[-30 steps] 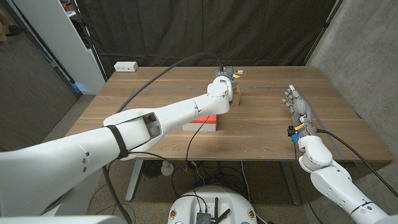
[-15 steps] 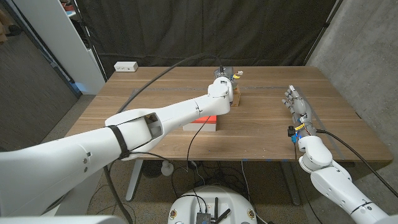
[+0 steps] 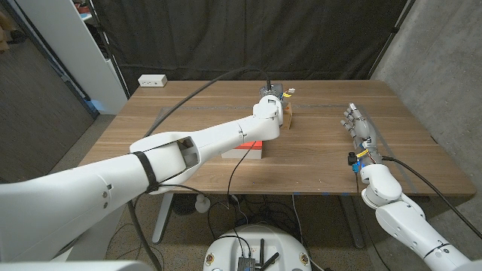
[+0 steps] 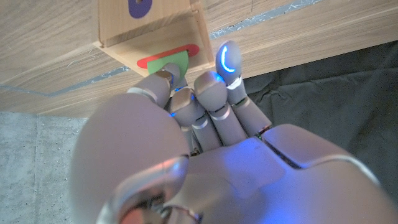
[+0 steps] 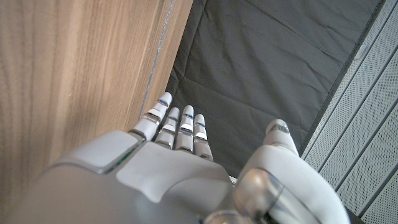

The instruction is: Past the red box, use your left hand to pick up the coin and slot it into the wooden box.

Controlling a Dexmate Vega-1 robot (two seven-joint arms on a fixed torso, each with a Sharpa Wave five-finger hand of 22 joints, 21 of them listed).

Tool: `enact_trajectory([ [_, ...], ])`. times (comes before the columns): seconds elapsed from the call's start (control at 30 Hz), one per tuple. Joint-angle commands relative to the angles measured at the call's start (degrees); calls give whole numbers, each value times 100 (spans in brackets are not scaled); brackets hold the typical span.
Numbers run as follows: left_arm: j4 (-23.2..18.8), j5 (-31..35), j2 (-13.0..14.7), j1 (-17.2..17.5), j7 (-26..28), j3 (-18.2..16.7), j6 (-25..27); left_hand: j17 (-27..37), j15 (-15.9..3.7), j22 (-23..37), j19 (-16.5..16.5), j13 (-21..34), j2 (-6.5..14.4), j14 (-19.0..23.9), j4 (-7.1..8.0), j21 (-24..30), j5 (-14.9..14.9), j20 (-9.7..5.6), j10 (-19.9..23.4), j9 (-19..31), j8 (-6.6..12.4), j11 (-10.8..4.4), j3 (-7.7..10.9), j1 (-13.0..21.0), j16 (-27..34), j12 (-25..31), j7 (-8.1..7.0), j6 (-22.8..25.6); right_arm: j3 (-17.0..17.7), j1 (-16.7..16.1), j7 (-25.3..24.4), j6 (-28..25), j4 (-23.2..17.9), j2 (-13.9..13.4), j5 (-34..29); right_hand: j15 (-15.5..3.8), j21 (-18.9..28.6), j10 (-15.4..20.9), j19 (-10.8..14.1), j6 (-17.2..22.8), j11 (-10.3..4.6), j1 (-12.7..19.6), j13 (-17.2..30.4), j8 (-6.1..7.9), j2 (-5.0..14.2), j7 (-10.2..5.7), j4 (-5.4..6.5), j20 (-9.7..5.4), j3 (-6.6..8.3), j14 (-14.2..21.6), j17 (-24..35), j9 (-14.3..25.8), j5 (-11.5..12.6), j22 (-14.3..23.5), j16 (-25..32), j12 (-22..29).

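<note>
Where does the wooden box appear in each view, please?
Head: wooden box past the table's middle, beside the left hand.
Left wrist: box just beyond the left hand's fingertips.
Right wrist: table and curtain beyond the right hand.
Shared landmark: left hand.

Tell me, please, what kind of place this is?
Probably a robotics lab or test room: a wooden table stands before a black curtain, cables run along the white robot arms, and a grey perforated wall panel stands beside it.
</note>
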Motion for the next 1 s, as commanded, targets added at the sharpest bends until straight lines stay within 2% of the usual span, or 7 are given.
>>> enact_trajectory([
  [0.03, 145, -51, -77, -57, -120, 82, 104, 15, -21, -7, -11, 55, -31, 4, -5, 17, 57, -438, -11, 19, 2, -75, -17, 39, -18, 5, 187, 855, -35, 31, 37, 58, 75, 29, 30, -12, 9, 51, 54, 46, -10, 9, 29, -5, 37, -11, 5, -14, 31, 55, 14, 32, 3, 8, 24, 11],
  [0.37, 301, -150, -156, -244, -426, 202, 251, 174, -23, -42, -54, 72, -2, -32, 10, -6, 80, -438, -87, 51, -52, -19, 24, 20, 38, -27, 241, 745, -62, 75, 74, 109, 153, 40, 43, -6, 11, 66, 61, 70, -5, 7, 29, 2, 33, -8, 5, -8, 30, 63, 14, 32, 3, 8, 27, 16],
  [0.47, 303, -181, -162, -253, -416, 191, 264, 172, -25, -57, -84, 73, 4, -25, 13, -17, 79, -434, -102, 34, -115, -13, 25, 2, 15, -41, 196, 663, -63, 91, 63, 104, 157, 55, 64, -5, 12, 71, 62, 76, -2, 6, 29, 4, 32, -11, 5, -3, 30, 65, 14, 32, 3, 8, 27, 17],
  [0.6, 311, -202, -163, -307, -489, 249, 303, 159, -31, -67, -75, 87, 2, -54, 25, 1, 75, -432, -104, -8, -294, -22, -2, -60, -28, -41, 144, 380, -66, 97, 56, 99, 154, 43, 50, -5, 14, 75, 68, 85, -9, 4, 29, 6, 31, -11, 5, -3, 29, 68, 13, 32, 3, 9, 28, 18],
  [0.63, 309, -208, -161, -310, -489, 253, 302, 154, -30, -90, -83, 82, -22, -41, 38, -6, 66, -427, -91, -31, -412, -41, -43, -121, -31, -41, 181, 187, -67, 97, 55, 98, 153, 42, 52, -4, 13, 77, 66, 86, -8, 4, 29, 6, 31, -14, 5, 1, 29, 71, 14, 32, 3, 9, 30, 19],
  [0.8, 360, -210, -173, -390, -593, 355, 332, 77, -38, -138, -48, 92, -110, 6, 61, -4, 42, -422, -52, -91, -622, -157, -191, -335, -55, -24, 102, -17, -71, 98, 41, 83, 144, 27, 31, 11, 13, 73, 67, 85, -15, 4, 29, 4, 31, -14, 5, -1, 30, 75, 13, 32, 3, 9, 31, 17],
  [1.0, 455, -330, -192, -467, -780, 359, 271, 29, -45, -166, -7, 170, -170, 1, 49, -5, 52, -429, -51, -176, -877, -262, -273, -480, -67, 18, 160, -287, -74, 101, 11, 68, 133, 32, 23, 5, 15, 69, 74, 88, -16, 17, 29, 3, 31, -14, -3, -2, 36, 83, 12, 33, 8, 9, 33, 14],
])
